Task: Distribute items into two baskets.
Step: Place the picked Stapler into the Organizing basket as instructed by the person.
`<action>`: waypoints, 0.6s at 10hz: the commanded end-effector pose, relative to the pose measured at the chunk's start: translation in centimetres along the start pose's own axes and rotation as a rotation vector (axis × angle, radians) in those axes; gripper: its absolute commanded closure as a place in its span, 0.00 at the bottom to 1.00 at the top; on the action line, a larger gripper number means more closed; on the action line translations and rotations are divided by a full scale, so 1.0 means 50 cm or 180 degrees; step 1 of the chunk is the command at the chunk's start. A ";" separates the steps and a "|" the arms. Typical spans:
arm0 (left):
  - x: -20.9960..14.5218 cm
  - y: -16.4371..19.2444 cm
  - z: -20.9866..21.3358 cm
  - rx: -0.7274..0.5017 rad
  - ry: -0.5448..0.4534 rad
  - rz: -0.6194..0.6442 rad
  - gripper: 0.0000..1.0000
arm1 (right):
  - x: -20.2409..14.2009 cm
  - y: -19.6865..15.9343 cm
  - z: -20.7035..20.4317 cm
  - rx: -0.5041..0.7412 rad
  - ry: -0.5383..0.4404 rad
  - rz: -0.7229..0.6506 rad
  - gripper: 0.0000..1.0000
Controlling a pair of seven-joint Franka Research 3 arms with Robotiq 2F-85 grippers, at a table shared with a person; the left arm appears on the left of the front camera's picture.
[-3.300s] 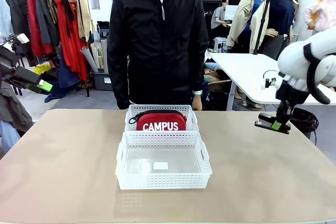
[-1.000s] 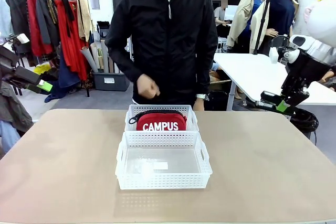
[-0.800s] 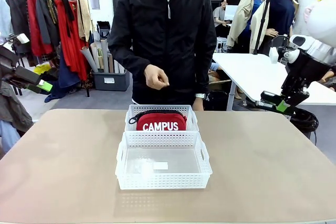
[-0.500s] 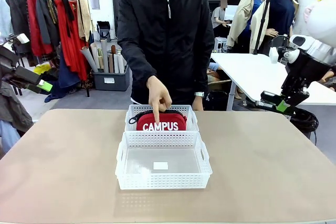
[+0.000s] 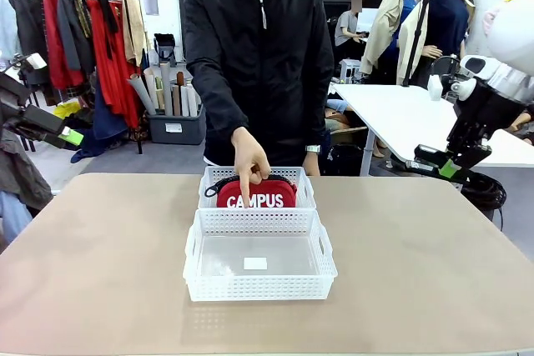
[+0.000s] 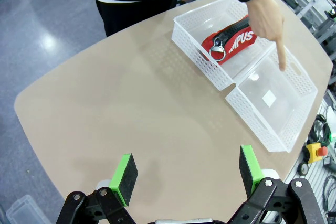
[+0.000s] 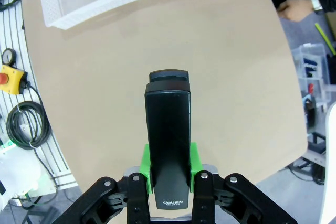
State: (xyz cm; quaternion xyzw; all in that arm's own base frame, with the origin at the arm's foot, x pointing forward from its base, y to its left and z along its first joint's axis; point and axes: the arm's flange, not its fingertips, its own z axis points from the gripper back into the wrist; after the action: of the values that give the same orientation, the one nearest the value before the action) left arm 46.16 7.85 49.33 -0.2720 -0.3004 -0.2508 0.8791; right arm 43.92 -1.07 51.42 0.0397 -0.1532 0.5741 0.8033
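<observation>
Here, my right gripper (image 7: 168, 174) was clamped on the black stapler (image 7: 168, 142), its green pads pressed against both sides of the body, which stuck straight out past my fingers above the tan table (image 7: 157, 51). From the front camera that gripper (image 5: 434, 162) hung off the table's right edge, raised well above the surface and far from the baskets. My left gripper (image 6: 186, 174) held nothing, its 2 green pads (image 6: 124, 171) standing wide apart above the table's left edge. The 2 white baskets sat end to end at the table's middle. The far basket (image 5: 209, 181) held the red CAMPUS pouch (image 5: 260, 196), lying with its lettering toward me. The near basket (image 5: 259, 288) showed just a small white label (image 5: 254, 263) on its floor. The person's hand (image 5: 249, 158) reached down over the far basket, index finger extended, its tip at the pouch's lettering.
</observation>
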 end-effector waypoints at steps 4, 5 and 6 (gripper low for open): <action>0.000 -0.001 -0.001 0.0003 -0.0023 0.0024 0.00 | 0.061 0.033 0.001 -0.0001 -0.0001 0.0065 0.96; 0.000 -0.001 -0.001 0.0003 -0.0023 0.0024 0.00 | 0.082 0.049 -0.004 0.0019 -0.0014 0.0151 0.96; 0.000 -0.001 -0.001 0.0003 -0.0023 0.0024 0.00 | 0.101 0.065 -0.008 0.0020 -0.0025 0.0253 0.96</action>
State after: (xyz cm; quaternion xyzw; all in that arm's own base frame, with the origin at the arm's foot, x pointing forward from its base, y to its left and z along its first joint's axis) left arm 46.16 7.85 49.33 -0.2720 -0.3004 -0.2508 0.8792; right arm 43.30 3.76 52.07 0.0394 -0.1515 0.6055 0.7803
